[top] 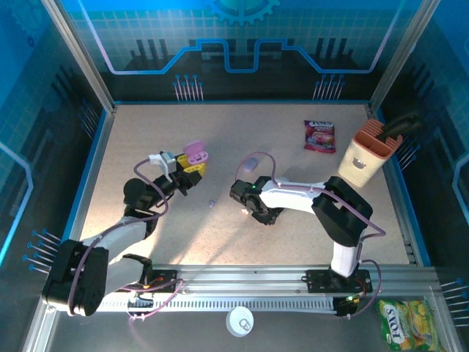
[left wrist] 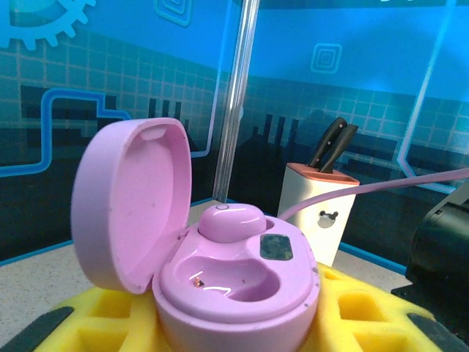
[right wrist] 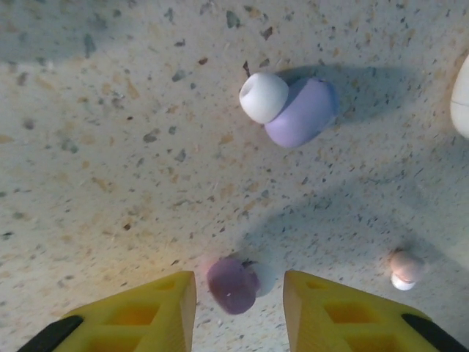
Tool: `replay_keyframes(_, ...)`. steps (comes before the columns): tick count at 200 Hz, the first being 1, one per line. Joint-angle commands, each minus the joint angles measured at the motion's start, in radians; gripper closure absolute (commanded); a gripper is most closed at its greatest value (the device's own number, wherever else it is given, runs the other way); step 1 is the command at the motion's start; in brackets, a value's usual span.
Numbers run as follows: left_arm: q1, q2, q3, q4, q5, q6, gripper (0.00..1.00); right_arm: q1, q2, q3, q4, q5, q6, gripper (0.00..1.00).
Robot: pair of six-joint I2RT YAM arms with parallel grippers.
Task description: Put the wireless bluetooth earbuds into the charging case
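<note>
Left gripper (top: pixel 192 168) clamped on the open pink case (left wrist: pixel 242 293), one earbud (left wrist: pixel 231 220) seated in it, other slot empty — right gripper (right wrist: pixel 239 308) partly open, straddling a purple earbud (right wrist: pixel 232 284) on the table (right wrist: pixel 110 147) right of the case, not gripping it; a lavender earbud (right wrist: pixel 300 114) lies nearer the case.

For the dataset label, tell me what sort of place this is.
Likely a robot test cell: a speckled table walled by blue panels printed with gears and circuits, a metal rail at its near edge, and staged props such as a knife block and snack packet.
</note>
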Motion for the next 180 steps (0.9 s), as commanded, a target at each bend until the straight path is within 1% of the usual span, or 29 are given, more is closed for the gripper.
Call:
replay_keyframes(1, 0.011, -0.033, -0.009, -0.048, -0.02, 0.029, 0.67, 0.009, 0.032, 0.038, -0.044, 0.072, -0.038, 0.65)
replay_keyframes(17, 0.01, -0.041, -0.011, -0.061, -0.019, 0.03, 0.67, 0.009, 0.044, 0.037, -0.038, 0.071, -0.042, 0.65)
replay_keyframes(59, 0.01, -0.039, -0.005, -0.068, -0.016, 0.04, 0.67, 0.008, 0.053, 0.033, -0.038, 0.06, -0.038, 0.71)
replay_keyframes(109, 0.01, -0.026, -0.005, -0.056, -0.007, 0.038, 0.67, 0.008, 0.066, 0.031, -0.053, 0.045, -0.029, 0.73)
replay_keyframes(140, 0.01, -0.026, -0.007, -0.056, -0.005, 0.043, 0.67, 0.009, 0.078, 0.03, -0.059, 0.032, -0.022, 0.77)
replay_keyframes(156, 0.01, -0.026, -0.008, -0.056, -0.001, 0.046, 0.67, 0.009, 0.063, 0.033, -0.061, 0.032, -0.011, 0.8)
replay_keyframes(180, 0.01, -0.024, -0.009, -0.06, 0.004, 0.065, 0.67, 0.003, 0.006, 0.034, -0.045, 0.008, 0.002, 0.81)
